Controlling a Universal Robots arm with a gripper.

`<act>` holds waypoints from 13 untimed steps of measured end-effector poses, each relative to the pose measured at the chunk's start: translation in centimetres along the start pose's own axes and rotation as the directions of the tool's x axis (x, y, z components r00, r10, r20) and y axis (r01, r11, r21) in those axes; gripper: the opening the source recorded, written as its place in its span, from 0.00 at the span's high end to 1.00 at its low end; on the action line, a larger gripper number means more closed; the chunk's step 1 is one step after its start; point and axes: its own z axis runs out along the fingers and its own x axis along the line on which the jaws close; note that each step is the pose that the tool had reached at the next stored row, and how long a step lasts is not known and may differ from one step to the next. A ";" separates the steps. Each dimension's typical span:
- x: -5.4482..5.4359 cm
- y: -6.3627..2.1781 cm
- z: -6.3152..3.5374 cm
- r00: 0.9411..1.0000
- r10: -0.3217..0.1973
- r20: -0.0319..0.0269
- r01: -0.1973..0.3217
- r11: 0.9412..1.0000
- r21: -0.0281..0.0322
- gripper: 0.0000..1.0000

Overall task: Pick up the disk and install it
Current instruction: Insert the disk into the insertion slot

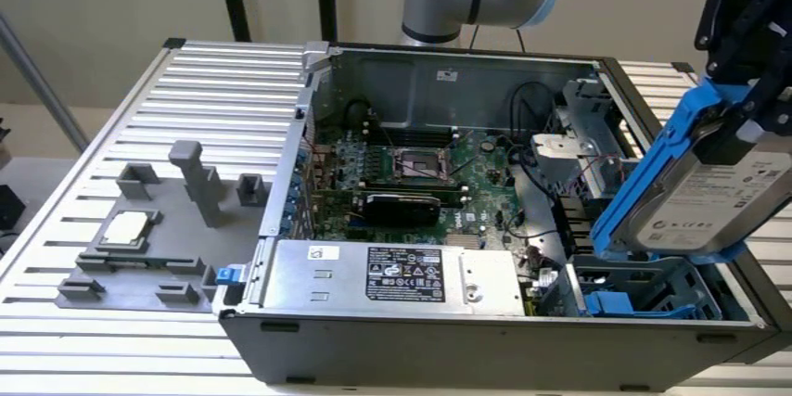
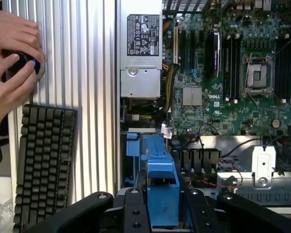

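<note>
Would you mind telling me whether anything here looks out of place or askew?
The disk hangs steeply tilted in the gripper above the blue bay of the computer case, not seated. A person's hands rest on a knob beside the keyboard.

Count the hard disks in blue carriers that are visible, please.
1. The disk is tilted, held by the gripper above the drive bay at the exterior view's right. Blue plastic shows in that bay, so another may be hidden there.
</note>
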 end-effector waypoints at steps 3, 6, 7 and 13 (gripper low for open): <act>0.0 -0.13 0.42 1.000 0.000 0.000 0.000 1.000 0.000 1.00; 0.0 -0.27 0.96 1.000 0.000 0.000 0.000 1.000 -0.001 1.00; 0.0 -0.32 1.15 1.000 0.000 0.000 0.000 1.000 -0.002 1.00; 0.0 -0.87 2.01 1.000 -0.001 0.000 0.001 1.000 -0.016 1.00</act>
